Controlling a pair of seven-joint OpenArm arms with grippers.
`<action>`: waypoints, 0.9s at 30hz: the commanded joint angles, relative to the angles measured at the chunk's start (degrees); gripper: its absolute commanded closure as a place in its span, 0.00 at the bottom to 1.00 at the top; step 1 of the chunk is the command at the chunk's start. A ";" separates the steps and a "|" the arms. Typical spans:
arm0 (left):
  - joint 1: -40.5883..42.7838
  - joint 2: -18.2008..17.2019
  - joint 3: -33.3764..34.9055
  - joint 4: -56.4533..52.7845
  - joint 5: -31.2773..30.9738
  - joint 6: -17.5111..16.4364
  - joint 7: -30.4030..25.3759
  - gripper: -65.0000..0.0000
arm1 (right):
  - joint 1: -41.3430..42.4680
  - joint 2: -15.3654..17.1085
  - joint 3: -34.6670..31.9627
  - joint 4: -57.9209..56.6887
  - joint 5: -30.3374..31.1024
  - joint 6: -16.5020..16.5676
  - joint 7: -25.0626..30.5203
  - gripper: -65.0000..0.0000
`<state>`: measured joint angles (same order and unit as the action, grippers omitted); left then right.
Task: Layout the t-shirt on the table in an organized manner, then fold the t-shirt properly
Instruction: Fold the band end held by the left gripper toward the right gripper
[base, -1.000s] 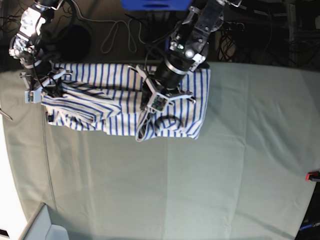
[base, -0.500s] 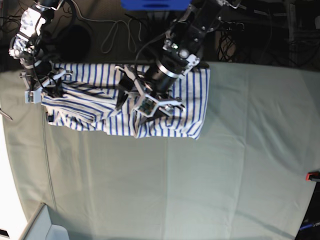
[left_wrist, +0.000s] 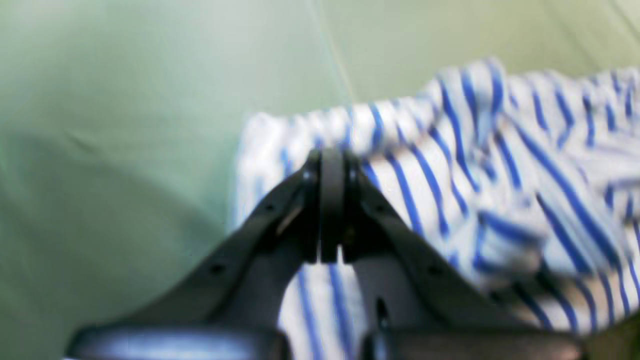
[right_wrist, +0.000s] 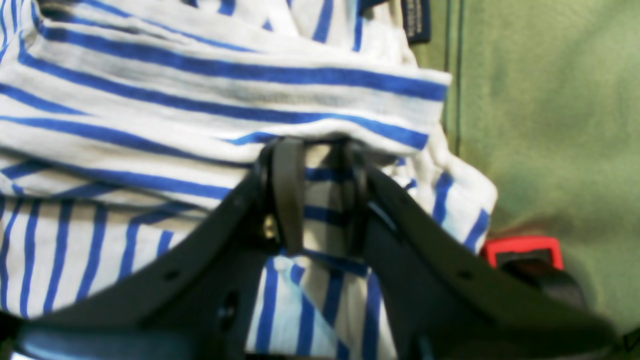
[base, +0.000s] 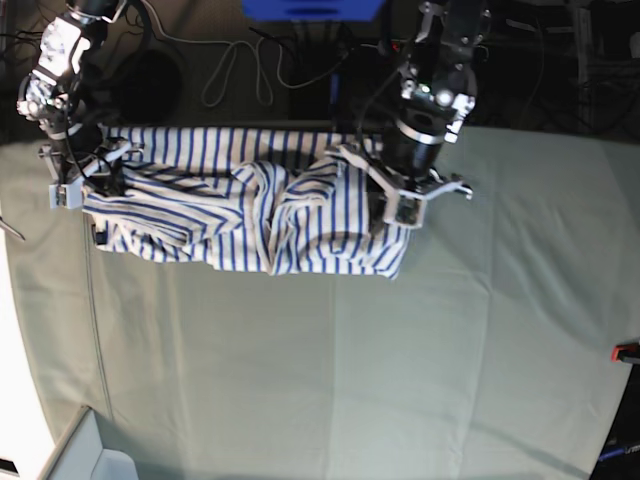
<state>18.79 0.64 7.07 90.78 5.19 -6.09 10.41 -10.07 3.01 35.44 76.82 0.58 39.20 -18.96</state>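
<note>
Table (base: 400, 380), t-shirt (base: 250, 215) between 2 grippers

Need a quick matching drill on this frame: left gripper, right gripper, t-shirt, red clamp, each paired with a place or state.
Things:
1. left gripper
2. right gripper
3. t-shirt
4. red clamp

Place or state:
A. bunched in folds at the far side of the table
B. fingers shut, over the shirt's edge
C. beside the shirt's corner in the right wrist view
D. fingers part open around a striped fold

Pairs: 1-B, 2-D, 3-A, 4-C
</note>
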 joint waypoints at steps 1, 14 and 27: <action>-0.28 0.54 1.85 -0.19 -0.14 -0.55 -1.58 0.98 | 0.53 0.73 0.21 0.68 0.26 0.80 0.63 0.79; -7.14 -1.22 21.02 -6.61 -0.66 -0.64 -1.67 0.97 | -0.70 0.73 0.82 4.63 0.26 0.80 0.37 0.78; -2.92 -11.77 10.73 7.02 -5.59 -0.55 -1.67 0.97 | -1.32 1.52 0.91 8.68 0.26 0.80 0.28 0.31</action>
<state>16.58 -11.27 17.67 96.53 -0.58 -6.72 10.48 -12.03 3.42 36.18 84.33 0.03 39.20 -20.32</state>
